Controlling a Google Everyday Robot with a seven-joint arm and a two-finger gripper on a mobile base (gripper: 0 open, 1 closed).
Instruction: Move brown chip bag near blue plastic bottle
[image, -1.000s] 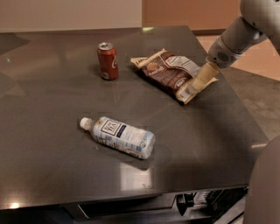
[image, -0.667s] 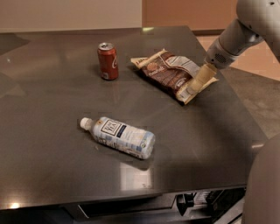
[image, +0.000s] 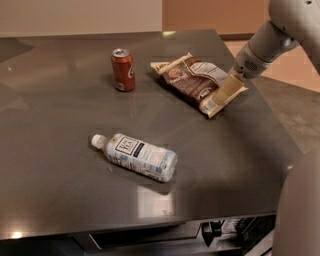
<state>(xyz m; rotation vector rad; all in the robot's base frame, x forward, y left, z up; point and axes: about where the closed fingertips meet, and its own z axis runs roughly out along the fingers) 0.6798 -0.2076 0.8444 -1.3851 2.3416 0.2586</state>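
Your gripper (image: 222, 99) sits at the far right of the tabletop (image: 60, 125), right on the near-right end of the brown chip bag (image: 192, 80). It looks pressed against or laid over the bag's cream edge there. From this angle you cannot tell whether the jaws are wide, narrow or closed on the bag, because the pale gripper blends with the bag's pale edge. The arm (image: 265, 45) comes in from the upper right and slopes down and to the left toward that corner. The chip bag lies flat and diagonal, with its far-left corner pointing toward the red soda can (image: 123, 70) and its white label panel facing up. The can stands upright just to the left of the bag, with a gap of bare tabletop between them. The blue plastic bottle (image: 137, 156) lies on its side nearer the front edge, left of centre. Its white cap points to the far left and its label with the dark square logo faces up. The bottle and the chip bag are well apart, and the can stands farther back than the bottle. A rounded part of the robot's body (image: 300, 210) fills the lower right corner, in front of the tabletop's edge.
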